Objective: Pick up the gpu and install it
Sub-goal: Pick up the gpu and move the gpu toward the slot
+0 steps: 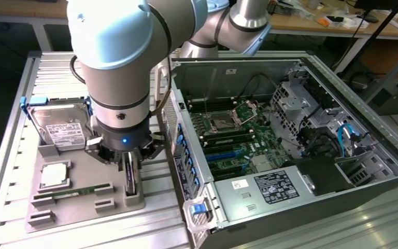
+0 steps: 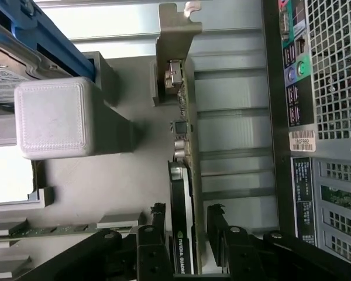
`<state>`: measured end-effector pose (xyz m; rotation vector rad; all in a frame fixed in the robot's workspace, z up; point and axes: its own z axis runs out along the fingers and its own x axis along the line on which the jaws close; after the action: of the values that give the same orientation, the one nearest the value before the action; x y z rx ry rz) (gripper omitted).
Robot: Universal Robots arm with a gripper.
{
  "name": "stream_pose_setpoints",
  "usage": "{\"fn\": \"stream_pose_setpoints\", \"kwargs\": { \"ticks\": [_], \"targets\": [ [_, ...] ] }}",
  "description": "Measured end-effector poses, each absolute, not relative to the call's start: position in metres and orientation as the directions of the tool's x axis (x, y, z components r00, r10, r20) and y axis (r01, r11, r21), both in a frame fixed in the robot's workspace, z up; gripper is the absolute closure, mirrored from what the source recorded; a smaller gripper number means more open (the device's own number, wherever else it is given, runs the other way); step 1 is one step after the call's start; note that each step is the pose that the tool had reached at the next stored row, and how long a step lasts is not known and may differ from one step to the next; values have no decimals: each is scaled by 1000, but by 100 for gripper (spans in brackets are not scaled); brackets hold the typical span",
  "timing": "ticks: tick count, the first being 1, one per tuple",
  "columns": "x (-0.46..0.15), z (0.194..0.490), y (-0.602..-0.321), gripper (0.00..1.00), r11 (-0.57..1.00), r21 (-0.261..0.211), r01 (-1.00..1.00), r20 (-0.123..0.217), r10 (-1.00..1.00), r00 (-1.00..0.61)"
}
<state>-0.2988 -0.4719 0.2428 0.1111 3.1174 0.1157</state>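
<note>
**Robot arm (image 1: 116, 62) over the gpu (image 1: 132, 181), pincer (image 1: 126, 157) open**

Exterior view: the arm reaches down to the grey holder (image 1: 74, 208). The gpu stands on its edge in a slot at the holder's edge beside the computer case (image 1: 289, 155).

Wrist view: the pincer (image 2: 186, 225) is open, its black fingers (image 2: 158, 225) one on each side of the gpu (image 2: 184, 175).

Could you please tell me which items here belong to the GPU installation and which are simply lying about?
Belonging to the job: gpu, standing on edge in the grey holder; open end effector astride it; open computer case.
Lying about: hard drive; memory stick; square silver chip.
</note>
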Motion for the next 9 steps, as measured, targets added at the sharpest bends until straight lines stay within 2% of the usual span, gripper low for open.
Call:
{"fn": "stream_pose_setpoints", "kwargs": {
  "ticks": [9],
  "targets": [
    [-304,235,-465,58,995,75,73,-17,74,-997]
  ]
}}
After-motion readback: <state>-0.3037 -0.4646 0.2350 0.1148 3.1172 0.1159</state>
